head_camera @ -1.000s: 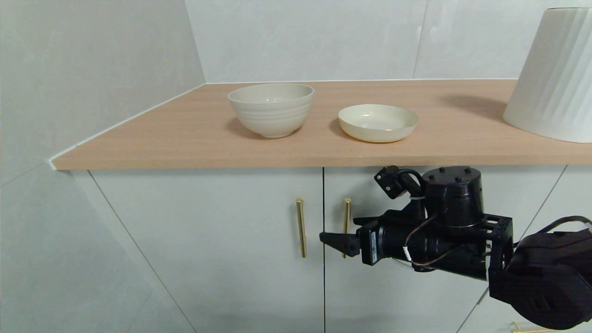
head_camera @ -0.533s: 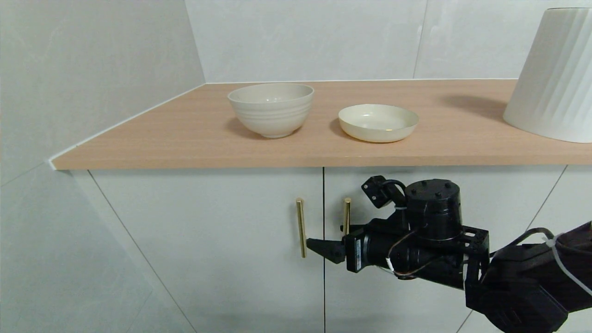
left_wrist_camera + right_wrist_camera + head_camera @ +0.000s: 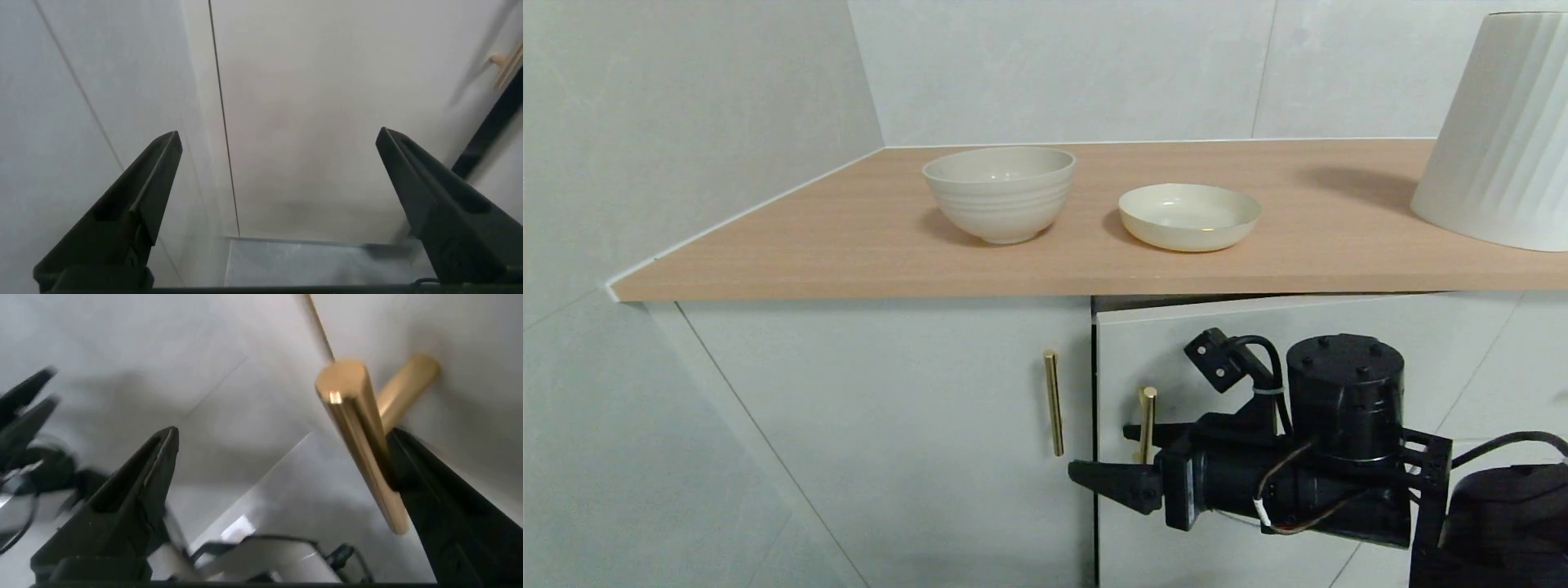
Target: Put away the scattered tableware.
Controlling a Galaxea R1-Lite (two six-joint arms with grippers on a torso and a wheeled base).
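Note:
A deep cream bowl [image 3: 1001, 192] and a shallow cream dish [image 3: 1188, 215] stand side by side on the wooden countertop [image 3: 849, 253]. Below it are two pale cabinet doors with brass handles. The right door [image 3: 1225, 343] stands slightly ajar, with a dark gap under the counter. My right gripper [image 3: 1104, 452] is open, its fingers straddling the right door's handle [image 3: 1147, 423]. In the right wrist view that handle [image 3: 359, 433] lies against one finger of the right gripper [image 3: 282, 441]. My left gripper [image 3: 278, 137] is open with nothing between its fingers, facing a pale panel.
A large white ribbed lampshade [image 3: 1503, 131] stands at the counter's right end. The left door [image 3: 890, 425] is closed, its handle [image 3: 1054, 403] close to the right gripper. Tiled walls close off the left and back.
The right cabinet door has swung from closed to slightly ajar. My right gripper has moved toward me with the handle between its fingers.

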